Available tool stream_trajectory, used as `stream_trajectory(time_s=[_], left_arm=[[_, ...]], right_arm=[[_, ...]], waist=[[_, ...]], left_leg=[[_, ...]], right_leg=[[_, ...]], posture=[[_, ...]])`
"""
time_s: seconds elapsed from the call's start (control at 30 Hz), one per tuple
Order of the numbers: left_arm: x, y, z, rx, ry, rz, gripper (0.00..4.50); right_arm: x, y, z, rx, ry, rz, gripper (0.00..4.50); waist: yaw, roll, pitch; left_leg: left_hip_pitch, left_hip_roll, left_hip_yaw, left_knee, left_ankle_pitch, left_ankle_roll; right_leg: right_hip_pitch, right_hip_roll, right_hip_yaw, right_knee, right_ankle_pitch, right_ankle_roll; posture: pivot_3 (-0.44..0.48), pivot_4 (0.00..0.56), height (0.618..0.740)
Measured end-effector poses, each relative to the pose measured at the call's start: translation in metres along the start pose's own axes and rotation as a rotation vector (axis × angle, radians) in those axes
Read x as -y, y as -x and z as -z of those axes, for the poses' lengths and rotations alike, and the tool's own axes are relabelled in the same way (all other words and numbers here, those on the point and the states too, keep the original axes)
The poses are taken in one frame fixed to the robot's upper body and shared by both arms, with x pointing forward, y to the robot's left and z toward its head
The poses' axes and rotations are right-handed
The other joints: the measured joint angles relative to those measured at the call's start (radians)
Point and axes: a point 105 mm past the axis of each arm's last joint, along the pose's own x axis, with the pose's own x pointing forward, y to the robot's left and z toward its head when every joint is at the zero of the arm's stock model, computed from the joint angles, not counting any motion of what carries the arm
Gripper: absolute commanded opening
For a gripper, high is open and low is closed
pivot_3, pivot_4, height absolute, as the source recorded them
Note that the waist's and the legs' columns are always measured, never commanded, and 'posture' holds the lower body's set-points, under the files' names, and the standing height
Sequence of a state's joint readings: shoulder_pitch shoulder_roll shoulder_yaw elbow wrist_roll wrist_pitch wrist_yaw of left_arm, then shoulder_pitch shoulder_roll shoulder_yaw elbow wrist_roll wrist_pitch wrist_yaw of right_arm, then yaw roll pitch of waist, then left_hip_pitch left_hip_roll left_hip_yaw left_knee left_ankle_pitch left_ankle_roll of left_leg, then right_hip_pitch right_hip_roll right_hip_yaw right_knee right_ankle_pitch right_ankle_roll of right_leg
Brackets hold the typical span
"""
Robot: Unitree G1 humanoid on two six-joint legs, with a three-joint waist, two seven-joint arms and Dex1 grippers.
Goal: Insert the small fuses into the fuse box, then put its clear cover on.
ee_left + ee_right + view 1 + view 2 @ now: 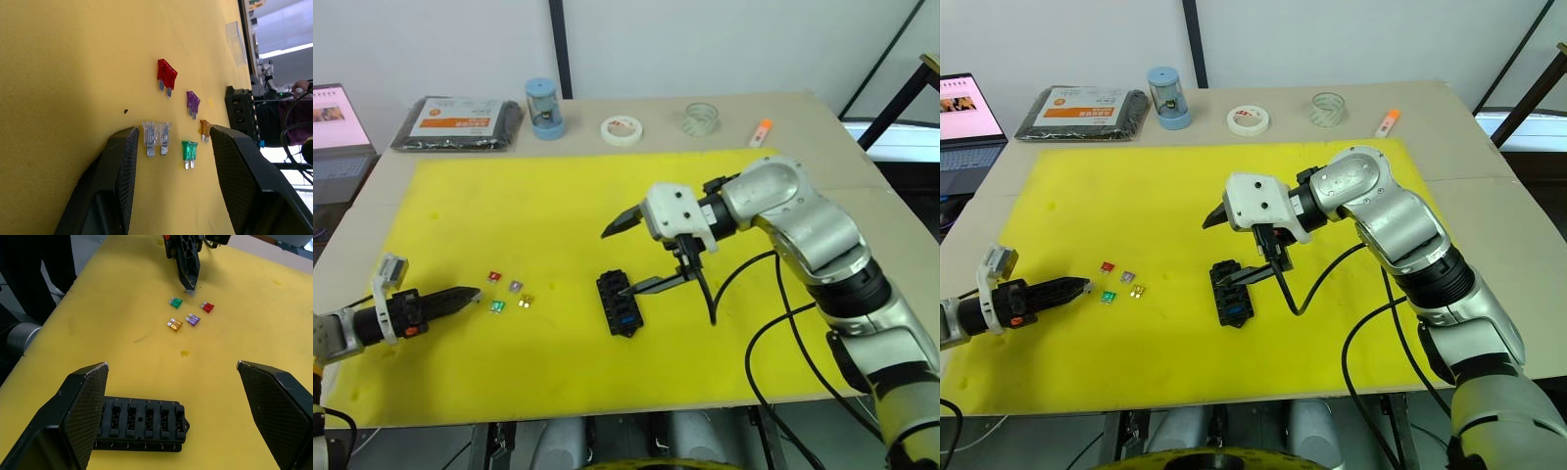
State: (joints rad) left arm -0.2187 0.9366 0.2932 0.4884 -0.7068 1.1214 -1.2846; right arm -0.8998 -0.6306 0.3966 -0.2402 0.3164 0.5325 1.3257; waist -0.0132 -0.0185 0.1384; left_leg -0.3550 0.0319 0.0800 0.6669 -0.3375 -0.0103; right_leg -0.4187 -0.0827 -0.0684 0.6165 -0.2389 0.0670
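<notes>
The black fuse box (619,304) lies on the yellow mat (509,206) with a small blue fuse in one slot near its front end. My right gripper (617,262) hangs just above it, open wide and holding nothing; in the right wrist view the fuse box (139,426) sits between its fingers. To the left lie the loose small fuses: red (167,76), purple (192,103), yellow (205,129), green (189,151) and white (156,138). My left gripper (172,129) rests low on the mat, open, with the white fuse between its fingers. A clear cover (236,41) lies farther off on the mat.
Along the table's back edge stand a black packet with an orange label (460,122), a blue cylinder (545,108), a white tape roll (622,129), a clear tape roll (701,118) and an orange marker (760,131). A laptop (337,127) sits off the left side.
</notes>
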Motion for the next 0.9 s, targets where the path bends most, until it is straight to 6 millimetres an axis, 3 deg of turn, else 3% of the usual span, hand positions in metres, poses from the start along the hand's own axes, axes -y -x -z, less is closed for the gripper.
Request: stream_trajectory(time_s=[0.13, 0.77, 0.8, 0.9], left_arm=[[-0.0031, 0.0008, 0.0007, 0.001, 0.002, -0.017, 0.37], [-0.0043, 0.0016, 0.004, -0.003, -0.013, -0.016, 0.37], [-0.0044, 0.0017, 0.0039, -0.002, -0.016, -0.016, 0.01], [-0.0043, 0.0017, 0.0038, -0.001, -0.022, -0.015, 0.0]], right_arm=[[0.0002, 0.0, 0.0001, -0.001, 0.002, 0.002, 4.5], [0.0011, -0.0004, 0.0002, -0.009, 0.019, 0.009, 4.5], [0.0011, -0.0004, 0.0002, -0.009, 0.019, 0.009, 4.5], [0.0011, -0.0004, 0.0002, -0.009, 0.019, 0.009, 4.5]], waist=[[-0.001, 0.0, 0.0], [-0.002, 0.0, 0.0], [-0.001, 0.0, 0.0], [-0.001, 0.0, 0.0]], left_leg=[[0.0, 0.0, 0.0, 0.0, 0.0, 0.0], [0.0, 0.0, 0.0, 0.0, 0.0, 0.0], [0.0, 0.001, 0.0, 0.0, 0.0, 0.0], [0.0, 0.001, 0.0, 0.0, 0.0, 0.0]], right_leg=[[0.0, 0.0, 0.0, 0.0, 0.0, 0.0], [-0.001, 0.0, 0.0, 0.0, 0.0, 0.0], [-0.001, 0.0, 0.0, 0.0, 0.0, 0.0], [-0.001, 0.0, 0.0, 0.0, 0.0, 0.0]], posture=[[0.0, 0.15, 0.74], [0.0, 0.15, 0.74], [0.0, 0.15, 0.74], [0.0, 0.15, 0.74]])
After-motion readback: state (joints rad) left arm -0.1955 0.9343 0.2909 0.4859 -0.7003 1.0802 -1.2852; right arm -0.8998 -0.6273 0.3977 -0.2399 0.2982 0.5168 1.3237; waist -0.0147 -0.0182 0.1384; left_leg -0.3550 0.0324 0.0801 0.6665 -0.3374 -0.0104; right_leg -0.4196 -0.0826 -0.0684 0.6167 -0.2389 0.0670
